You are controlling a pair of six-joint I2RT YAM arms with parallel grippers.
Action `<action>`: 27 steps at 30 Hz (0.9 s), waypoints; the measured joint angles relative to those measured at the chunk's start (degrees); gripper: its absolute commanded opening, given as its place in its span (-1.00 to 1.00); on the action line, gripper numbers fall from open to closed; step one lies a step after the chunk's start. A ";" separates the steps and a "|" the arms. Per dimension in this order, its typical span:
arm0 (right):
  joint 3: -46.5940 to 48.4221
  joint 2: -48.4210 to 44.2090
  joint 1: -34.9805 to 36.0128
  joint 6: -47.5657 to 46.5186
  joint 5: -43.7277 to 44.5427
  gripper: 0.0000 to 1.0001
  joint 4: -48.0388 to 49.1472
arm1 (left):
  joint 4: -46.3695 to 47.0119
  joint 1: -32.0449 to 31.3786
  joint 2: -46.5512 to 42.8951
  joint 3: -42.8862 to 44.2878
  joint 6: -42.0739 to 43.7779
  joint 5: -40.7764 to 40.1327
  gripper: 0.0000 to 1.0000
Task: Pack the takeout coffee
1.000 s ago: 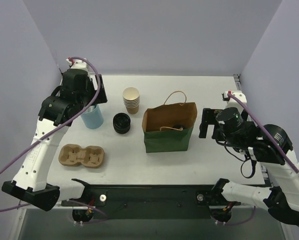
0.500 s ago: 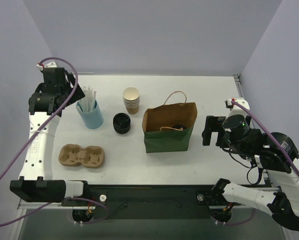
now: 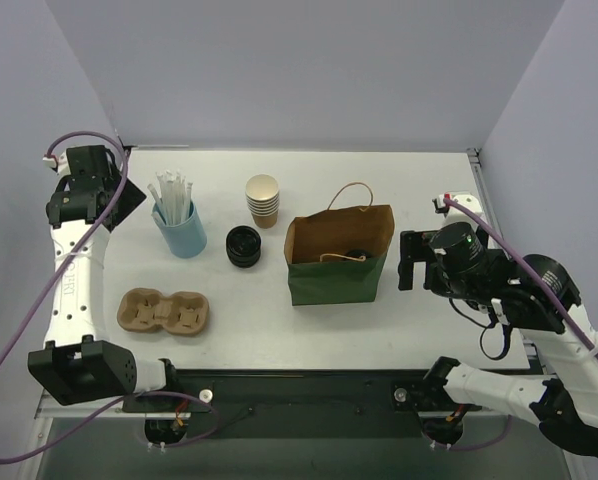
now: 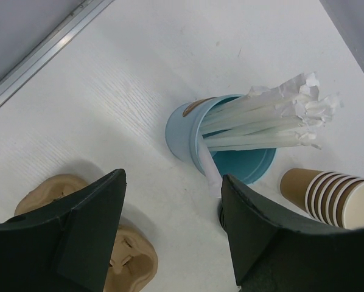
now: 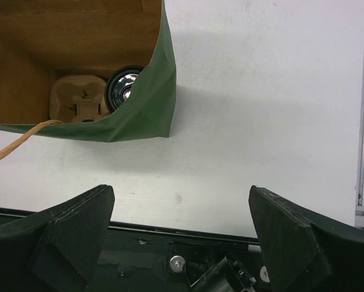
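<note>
**Item 1, takeout coffee** (image 5: 125, 86): only the black lid shows. It stands deep inside the open green paper bag (image 3: 337, 262), in the corner nearest the right gripper, and touches a brown pulp cup tray (image 5: 78, 101) that also lies in the bag. From the right wrist view it is ahead of the fingers and off to their left, below the bag's rim.

**Item 2, right gripper** (image 5: 181, 190): jaws spread wide with nothing between them. It hangs over bare white table (image 3: 419, 325) just beside the bag's right side and does not touch it.

**Item 3, left gripper** (image 4: 173, 177): jaws parted and empty. It is raised at the far left edge of the table, well apart from the bag.

**Item 4, blue cup** (image 4: 183, 129): stands upright just ahead of the left gripper, between the lines of its two fingers. It holds a bunch of paper-wrapped straws (image 4: 264, 118) that lean away from that gripper.

**Item 5, second pulp cup tray** (image 3: 165, 311): has two wells, both empty. It lies on the table under and near the left gripper's finger.

**Item 6, stack of lidless tan cups** (image 3: 263, 200): stands beyond the blue cup, between it and the bag.

**Item 7, loose black lids** (image 3: 244, 246): sit just beside the tan stack, on the side nearer the arm bases. How many there are cannot be told.
</note>
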 measured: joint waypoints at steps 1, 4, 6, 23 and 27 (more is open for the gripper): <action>-0.11 0.04 -0.02 -0.24 -0.09 1.00 0.11 | 0.66 0.09 0.15 -0.37 -0.37 0.24 0.46; -0.31 0.61 -0.02 -1.29 -0.28 1.00 0.13 | 3.30 0.04 0.37 -2.62 -0.66 1.70 0.42; -0.55 0.74 -0.09 -1.84 -0.37 1.00 0.20 | 5.29 0.07 0.50 -4.57 -0.39 3.10 0.36; -1.95 0.79 -1.20 -3.43 -0.46 1.00 0.57 | 14.05 -0.46 0.90 -15.96 -2.64 9.49 0.16; -2.21 0.79 -1.20 -3.41 -0.48 1.00 0.59 | 14.38 -0.48 1.16 -16.35 -3.26 10.10 0.16</action>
